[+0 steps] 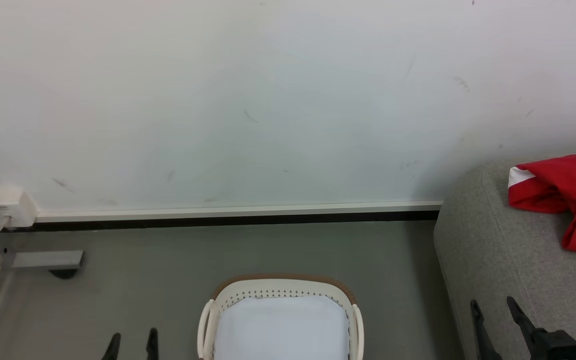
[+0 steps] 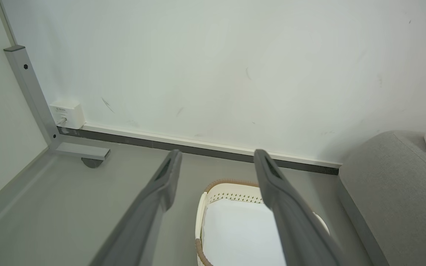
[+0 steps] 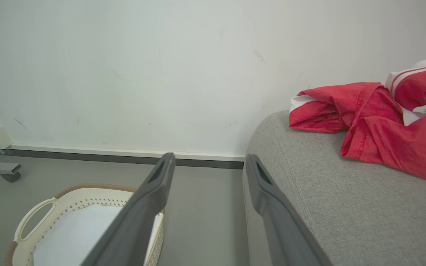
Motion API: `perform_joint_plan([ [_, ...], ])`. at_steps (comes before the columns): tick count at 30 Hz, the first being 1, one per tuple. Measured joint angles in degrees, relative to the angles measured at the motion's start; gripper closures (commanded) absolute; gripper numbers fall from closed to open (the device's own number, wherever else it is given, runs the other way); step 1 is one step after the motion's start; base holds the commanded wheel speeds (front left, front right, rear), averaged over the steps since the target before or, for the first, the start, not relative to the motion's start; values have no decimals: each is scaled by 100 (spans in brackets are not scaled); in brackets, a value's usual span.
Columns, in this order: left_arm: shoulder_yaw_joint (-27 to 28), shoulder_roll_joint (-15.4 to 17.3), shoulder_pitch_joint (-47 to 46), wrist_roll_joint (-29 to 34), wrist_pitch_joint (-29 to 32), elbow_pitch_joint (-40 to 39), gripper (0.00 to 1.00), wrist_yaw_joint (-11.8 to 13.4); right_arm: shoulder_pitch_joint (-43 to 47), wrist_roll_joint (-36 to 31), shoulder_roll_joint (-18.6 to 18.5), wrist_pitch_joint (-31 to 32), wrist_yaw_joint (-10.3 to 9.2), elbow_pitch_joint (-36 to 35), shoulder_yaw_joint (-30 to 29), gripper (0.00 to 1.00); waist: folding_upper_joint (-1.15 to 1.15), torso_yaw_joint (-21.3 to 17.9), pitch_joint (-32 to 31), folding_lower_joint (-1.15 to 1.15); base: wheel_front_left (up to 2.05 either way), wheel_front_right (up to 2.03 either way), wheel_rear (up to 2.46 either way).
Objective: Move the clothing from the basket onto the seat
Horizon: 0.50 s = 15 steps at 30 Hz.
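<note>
One basket (image 1: 278, 286), cream-white with a brown rim, standing on the grey floor (image 1: 143, 270) close to the white wall (image 1: 268, 100). One flat white sheet (image 1: 280, 325) lying inside the basket, covering its bottom. One big grey seat (image 1: 488, 250) to the right of the basket, with a strip of floor in between. One red piece of clothing (image 1: 568, 192) with white parts, bunched up in a heap, resting on top of the seat, off to the right of the basket and farther back toward the wall. Two grippers, one on each side of the basket: the left gripper (image 1: 134, 334) just to the left of the basket, the right gripper (image 1: 492, 301) to the right of the basket, in front of the seat's grey side. Two long dark fingers (image 3: 150, 195) on each gripper, spread wide apart, empty, pinching nothing. Fingers of both pointing toward the wall. Clothing well apart from the right gripper, beyond its fingertips and off to the right, not touching them. Clothing much farther from the left gripper, with the basket and part of the seat in between. One small white box (image 1: 8, 206) low on the wall, far to the left of the basket. One grey metal foot (image 1: 43, 259) with a dark wheel (image 1: 63, 273) under it, on the floor just below that box, also left of the basket.
</note>
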Motion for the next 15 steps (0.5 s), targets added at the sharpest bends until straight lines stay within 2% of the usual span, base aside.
perform_joint_plan([
  [15, 98, -4, -157, 65, 0, 149, 0, -124, 4, 66, 1, 0, 0, 85, 156, 0, 0, -58, -6, 0, 0, 0, 0],
])
